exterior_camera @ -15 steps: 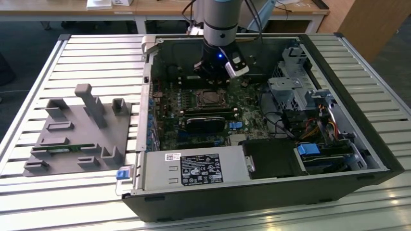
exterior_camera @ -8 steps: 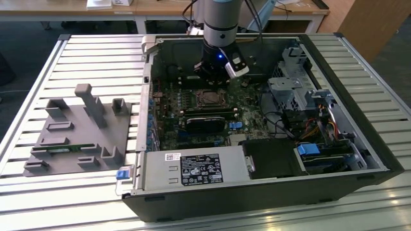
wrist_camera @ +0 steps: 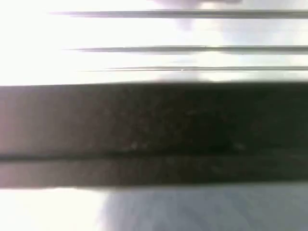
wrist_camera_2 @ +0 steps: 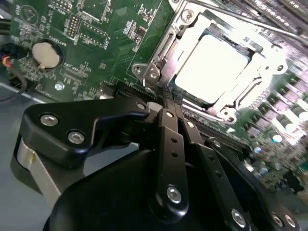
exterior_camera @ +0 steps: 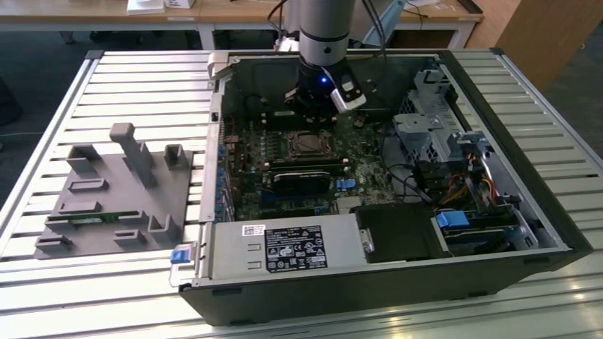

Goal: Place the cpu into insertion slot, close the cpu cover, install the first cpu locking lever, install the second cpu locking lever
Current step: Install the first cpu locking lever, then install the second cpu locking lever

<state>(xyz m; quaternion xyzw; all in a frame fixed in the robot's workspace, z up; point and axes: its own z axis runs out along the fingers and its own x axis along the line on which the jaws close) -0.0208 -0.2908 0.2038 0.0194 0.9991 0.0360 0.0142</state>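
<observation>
1. Count: one open computer case [exterior_camera: 527, 212] lying on its side; one green circuit board [exterior_camera: 282, 169] inside it; one insertion slot [exterior_camera: 308, 143] near the board's middle; one cpu [wrist_camera_2: 211, 65]; one cpu cover [wrist_camera_2: 192, 33].
2. In the second wrist view the cpu sits in the slot, its grey metal top showing through the cover's square window; the cover lies flat over it. One thin lever rod [wrist_camera_2: 231, 12] runs along the far side of the socket.
3. One round coin cell [wrist_camera_2: 44, 54] on the board, well apart from the socket.
4. Arm [exterior_camera: 323, 28]: comes down vertically from the far side of the case; gripper [exterior_camera: 315, 106] hangs just above the board, just beyond the slot.
5. Fingers [wrist_camera_2: 168, 103]: together at the tips, holding nothing, just beside the socket's edge.
6. One grey fixture block [exterior_camera: 113, 205] with upright posts, on the exterior view's left of the case.
7. Surface: slatted metal table [exterior_camera: 141, 78]. Room: wooden desks [exterior_camera: 226, 14] beyond.
</observation>
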